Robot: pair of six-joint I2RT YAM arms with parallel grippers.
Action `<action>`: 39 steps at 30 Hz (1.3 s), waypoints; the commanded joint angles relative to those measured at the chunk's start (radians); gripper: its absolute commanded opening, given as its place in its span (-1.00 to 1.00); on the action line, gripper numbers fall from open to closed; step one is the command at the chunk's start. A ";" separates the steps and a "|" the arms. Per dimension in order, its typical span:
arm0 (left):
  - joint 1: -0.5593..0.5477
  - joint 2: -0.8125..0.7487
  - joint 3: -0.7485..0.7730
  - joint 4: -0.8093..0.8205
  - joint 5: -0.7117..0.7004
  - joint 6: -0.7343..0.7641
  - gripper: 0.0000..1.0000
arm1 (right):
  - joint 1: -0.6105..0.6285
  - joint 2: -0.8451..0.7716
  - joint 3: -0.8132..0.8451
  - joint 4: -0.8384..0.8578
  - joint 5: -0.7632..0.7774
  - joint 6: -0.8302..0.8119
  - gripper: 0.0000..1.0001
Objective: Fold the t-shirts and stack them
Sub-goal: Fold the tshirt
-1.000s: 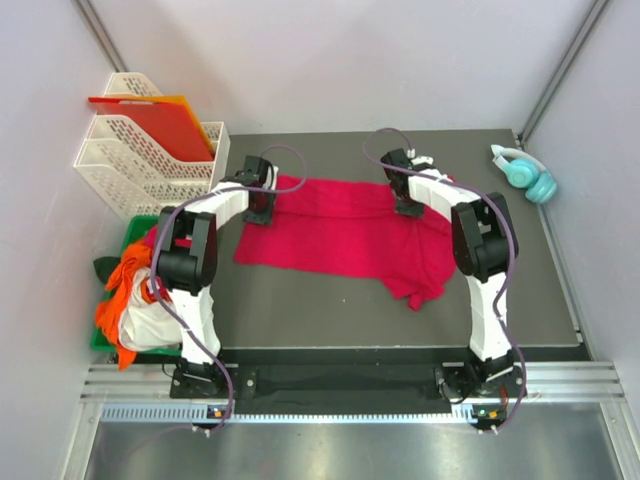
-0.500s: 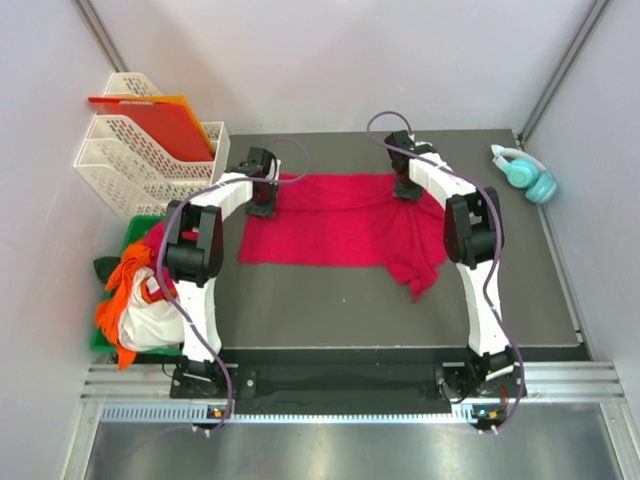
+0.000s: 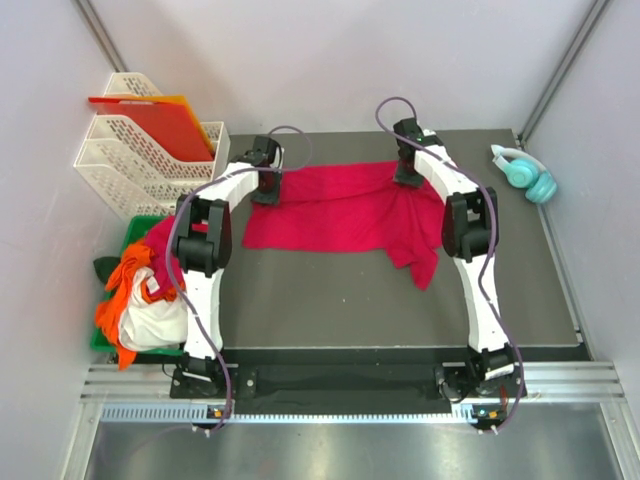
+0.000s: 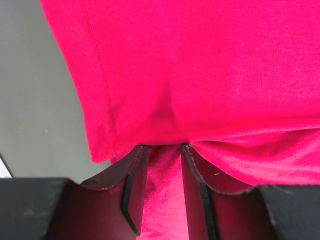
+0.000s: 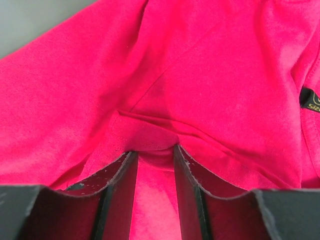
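Now the left gripper (image 3: 266, 190) and right gripper (image 3: 407, 178) each have narrow jaws pinching a crease in the crimson t-shirt (image 3: 340, 212), spread flat across the surface (image 3: 330, 300).

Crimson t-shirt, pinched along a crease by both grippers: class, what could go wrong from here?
1. The left gripper and right gripper each pinch only a small fold of the crimson t-shirt; it might slip out.
2. Its right side lies bunched, so a fold could come out crooked.
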 commanded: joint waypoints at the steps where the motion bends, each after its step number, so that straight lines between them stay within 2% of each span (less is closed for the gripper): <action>1: 0.014 0.025 -0.052 0.051 -0.020 -0.018 -0.21 | -0.003 -0.085 -0.087 0.159 -0.010 -0.016 -0.27; 4: 0.016 -0.107 -0.123 0.143 -0.013 0.000 -0.07 | 0.011 -0.252 -0.201 0.260 0.041 -0.018 -0.14; 8: 0.014 -0.257 -0.132 0.129 -0.001 0.011 -0.02 | 0.036 -0.396 -0.196 0.210 0.099 -0.028 -0.03; 10: 0.016 -0.308 -0.181 0.125 0.000 0.014 -0.01 | 0.063 -0.491 -0.248 0.196 0.134 -0.036 -0.01; 13: 0.016 -0.426 -0.336 0.146 0.034 0.026 -0.04 | 0.108 -0.642 -0.430 0.200 0.157 -0.030 -0.02; 14: 0.016 -0.473 -0.380 0.158 0.040 0.029 -0.06 | 0.135 -0.719 -0.549 0.220 0.165 -0.019 -0.03; 15: 0.016 -0.495 -0.461 0.160 0.046 0.034 -0.06 | 0.151 -0.758 -0.610 0.225 0.191 -0.010 -0.04; 20: 0.017 -0.589 -0.643 0.175 0.040 0.057 -0.10 | 0.273 -0.944 -0.950 0.205 0.262 0.106 -0.09; 26: 0.017 -0.667 -0.750 0.187 0.053 0.049 -0.10 | 0.376 -1.042 -1.177 0.130 0.282 0.329 -0.13; 34: 0.017 -0.652 -0.749 0.181 0.069 0.046 -0.11 | 0.422 -1.091 -1.299 0.032 0.305 0.519 -0.16; 39: 0.017 -0.635 -0.746 0.177 0.079 0.019 -0.12 | 0.425 -1.099 -1.363 0.021 0.280 0.567 -0.17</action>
